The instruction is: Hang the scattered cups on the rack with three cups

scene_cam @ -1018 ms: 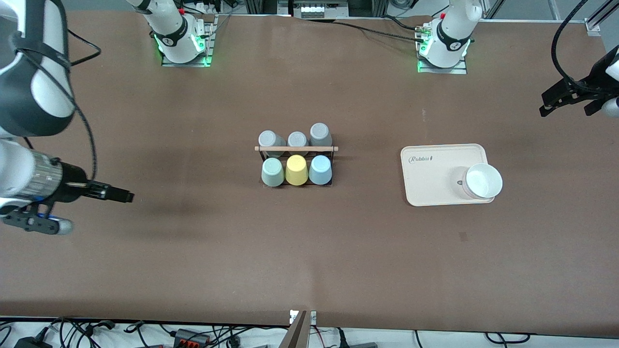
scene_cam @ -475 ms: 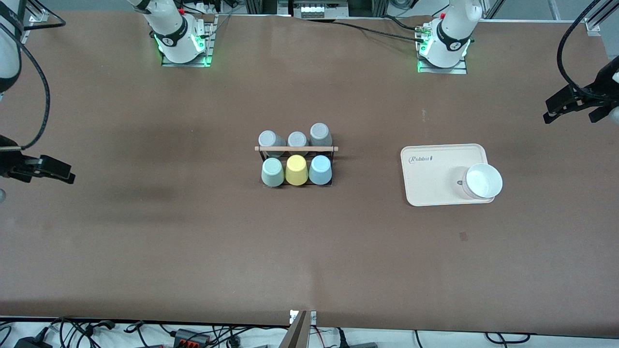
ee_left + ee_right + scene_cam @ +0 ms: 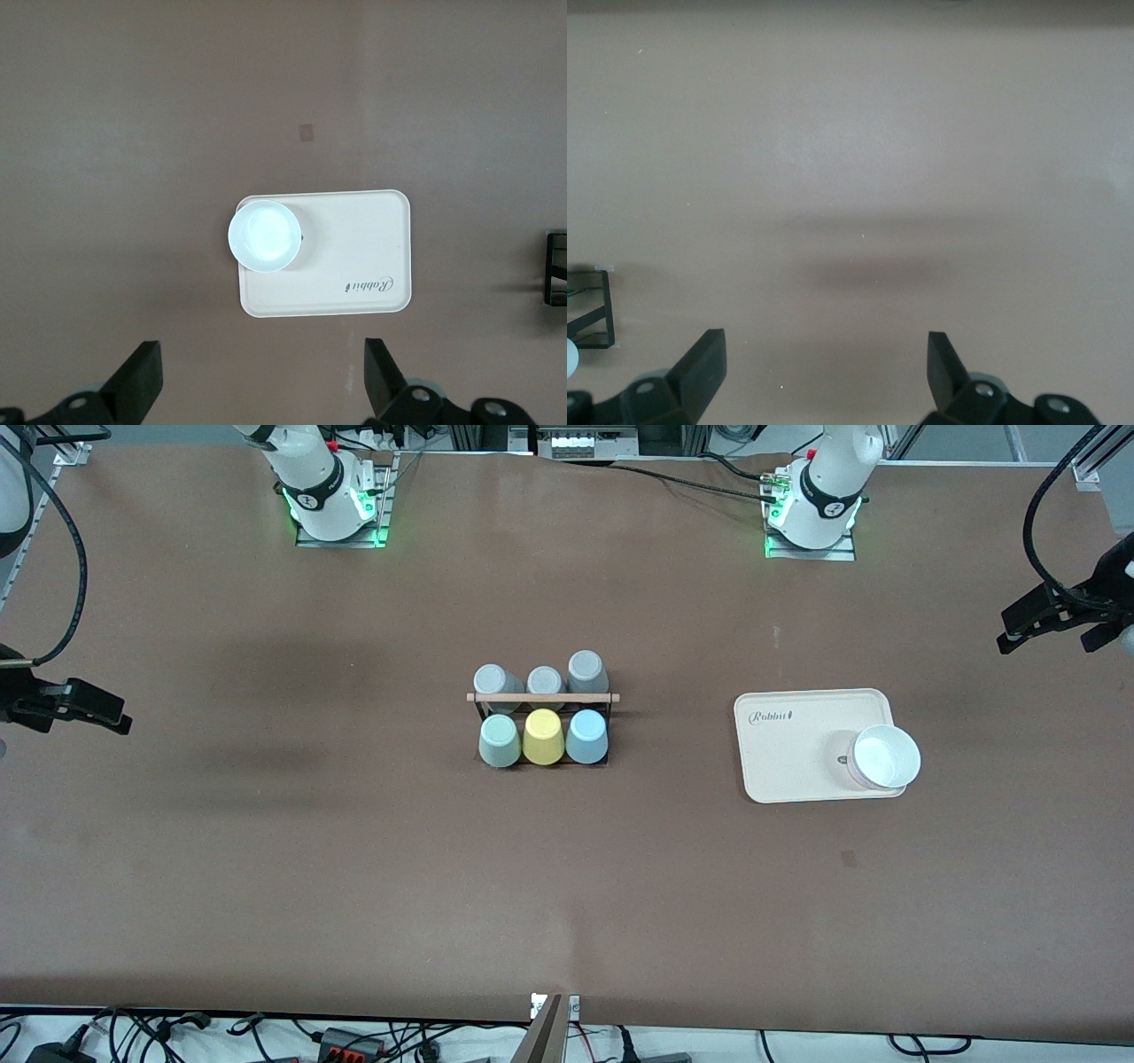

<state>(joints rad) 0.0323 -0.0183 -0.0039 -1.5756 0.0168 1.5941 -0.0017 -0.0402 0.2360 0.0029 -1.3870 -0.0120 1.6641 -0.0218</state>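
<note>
The black wire rack (image 3: 542,760) with its wooden rod (image 3: 542,697) stands mid-table. A mint green cup (image 3: 499,741), a yellow cup (image 3: 543,737) and a light blue cup (image 3: 586,737) sit upside down in the rack's row nearer the front camera. My right gripper (image 3: 111,713) is open and empty, high over bare table at the right arm's end, well away from the rack; its wrist view shows its open fingers (image 3: 700,367) and a rack corner (image 3: 598,310). My left gripper (image 3: 1010,631) is open and empty, high near the left arm's end of the table.
Three grey cups (image 3: 545,680) stand upside down in the rack's row farther from the front camera. A beige tray (image 3: 788,748) with a white bowl (image 3: 882,758) lies toward the left arm's end; both show in the left wrist view, the tray (image 3: 354,283) and the bowl (image 3: 266,235).
My right gripper has drawn back farther toward the right arm's end of the table. My left gripper has shifted only slightly. The cups and rack have not moved.
</note>
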